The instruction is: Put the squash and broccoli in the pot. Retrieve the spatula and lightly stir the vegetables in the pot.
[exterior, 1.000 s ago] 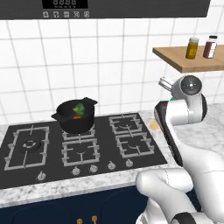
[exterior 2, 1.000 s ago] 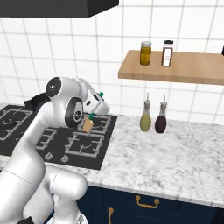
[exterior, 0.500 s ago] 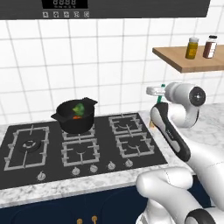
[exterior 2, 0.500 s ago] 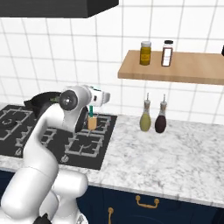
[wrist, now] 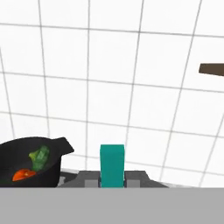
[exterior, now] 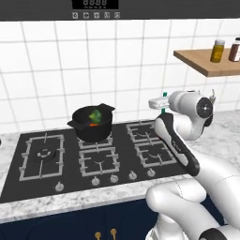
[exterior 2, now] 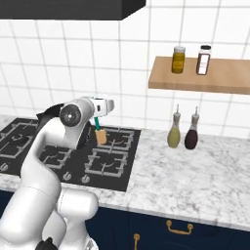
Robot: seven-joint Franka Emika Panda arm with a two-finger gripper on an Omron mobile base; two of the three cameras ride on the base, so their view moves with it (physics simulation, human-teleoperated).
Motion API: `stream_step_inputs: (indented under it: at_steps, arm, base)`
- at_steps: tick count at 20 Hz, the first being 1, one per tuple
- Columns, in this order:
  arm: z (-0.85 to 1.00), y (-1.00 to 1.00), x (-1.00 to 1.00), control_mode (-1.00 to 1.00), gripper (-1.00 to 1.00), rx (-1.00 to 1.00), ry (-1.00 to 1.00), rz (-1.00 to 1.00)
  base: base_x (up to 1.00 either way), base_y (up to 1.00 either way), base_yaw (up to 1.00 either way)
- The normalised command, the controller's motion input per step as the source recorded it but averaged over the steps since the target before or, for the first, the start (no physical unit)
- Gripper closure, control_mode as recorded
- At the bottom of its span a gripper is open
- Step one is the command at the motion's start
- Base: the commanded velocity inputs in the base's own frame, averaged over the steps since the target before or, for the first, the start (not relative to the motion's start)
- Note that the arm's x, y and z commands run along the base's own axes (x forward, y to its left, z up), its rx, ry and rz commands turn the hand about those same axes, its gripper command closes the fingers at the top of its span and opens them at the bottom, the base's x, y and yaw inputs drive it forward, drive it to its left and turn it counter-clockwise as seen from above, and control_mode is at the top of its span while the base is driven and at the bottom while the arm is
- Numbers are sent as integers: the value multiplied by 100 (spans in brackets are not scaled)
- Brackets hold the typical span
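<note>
The black pot stands on the hob's back burner, left of centre, with the green broccoli and the orange-red squash inside it. The hand view also has the pot at lower left, holding the broccoli and the squash. My gripper hangs over the hob's right burners, shut on the teal handle of the spatula. The tan blade hangs down. From the left base view the gripper is to the right of the pot, apart from it. The teal handle stands between my fingertips.
The black hob has knobs along its front. Two bottles stand on the marble counter to the right. A wooden shelf above them carries two jars. White tiled wall lies behind, with a hood overhead.
The hand has swung left toward the pot with the spatula still gripped, and the arm's elbow has shifted. The pot and vegetables have not moved.
</note>
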Motion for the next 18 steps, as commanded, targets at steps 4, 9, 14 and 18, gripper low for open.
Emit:
stream_step_inputs:
  at_steps: [4, 9, 14, 18]
  arm:
    - [0, 0, 0, 100, 100, 0, 0, 0]
    - [0, 0, 0, 100, 100, 0, 0, 0]
    - [0, 0, 0, 100, 100, 0, 0, 0]
    - [0, 0, 0, 100, 100, 0, 0, 0]
  base:
    - [-22, 100, -2]
    - [-43, 100, -13]
    - [2, 100, -1]
    - [58, 100, 0]
